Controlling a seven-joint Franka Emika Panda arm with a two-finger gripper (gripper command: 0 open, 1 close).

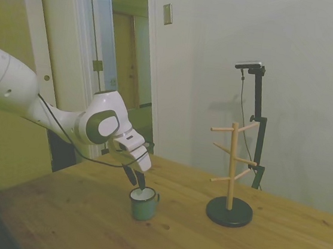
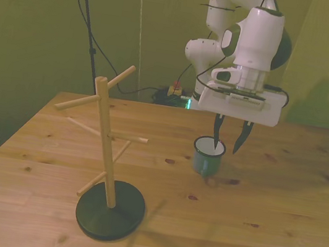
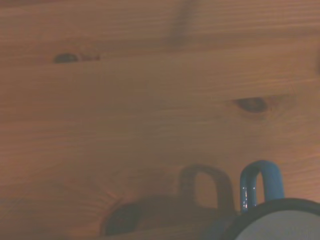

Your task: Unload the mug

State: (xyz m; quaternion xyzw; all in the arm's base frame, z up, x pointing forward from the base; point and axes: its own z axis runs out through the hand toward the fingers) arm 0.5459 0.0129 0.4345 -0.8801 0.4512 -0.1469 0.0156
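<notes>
Mug, small and teal with a white inside and a thin dark rim, stands upright on the wooden tabletop, off the peg rack and well apart from it. In the front view the mug sits towards the far middle of the tabletop, to the front view's right of the rack. Its small loop handle faces the near side of that view, and in the wrist view the handle shows blue against the wood grain, with its shadow just beside it. The white arm's gripper hangs directly over the mug, pointing down. Its jaws are apart, straddling the mug's wall: one dark finger dips into the mouth of the mug, the other sits just outside the rim on the front view's right. Whether either finger touches the wall cannot be told. In the side view the gripper reaches in from the left and its tips meet the top of the mug, which rests flat on the tabletop. The rack is a light wooden post with several angled pegs on a round dark base; all its pegs are bare. A knot in the wood shows near the mug in the wrist view.
</notes>
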